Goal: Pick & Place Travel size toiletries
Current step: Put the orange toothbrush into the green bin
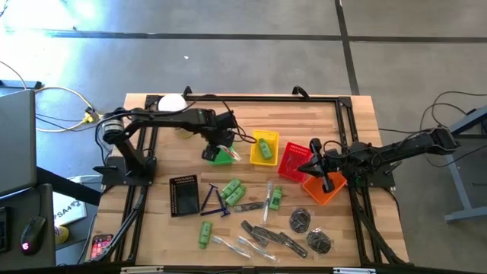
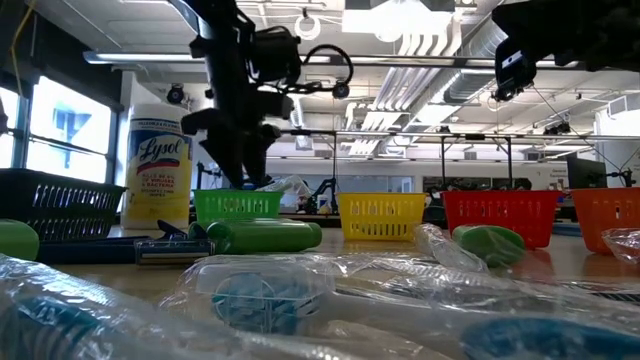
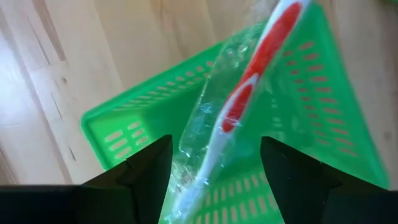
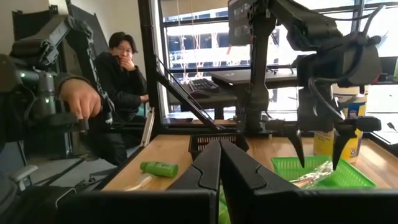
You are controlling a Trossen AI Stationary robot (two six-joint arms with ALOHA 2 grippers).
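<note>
Left wrist view: the left hand (image 3: 211,174), fingers spread apart, is hanging over the green basket (image 3: 124,134), in which a clear-wrapped red-and-white toothbrush (image 3: 249,93) is lying tilted. High view: the right hand (image 1: 316,162), fingers pressed together, is hovering over the red basket (image 1: 293,160); other toiletries (image 1: 232,190) are lying scattered on the desk (image 1: 152,228)

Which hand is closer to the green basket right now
The left. The left hand hangs open directly over the green basket, a wrapped toothbrush lying in it. The right hand is shut, far off above the red basket.
</note>
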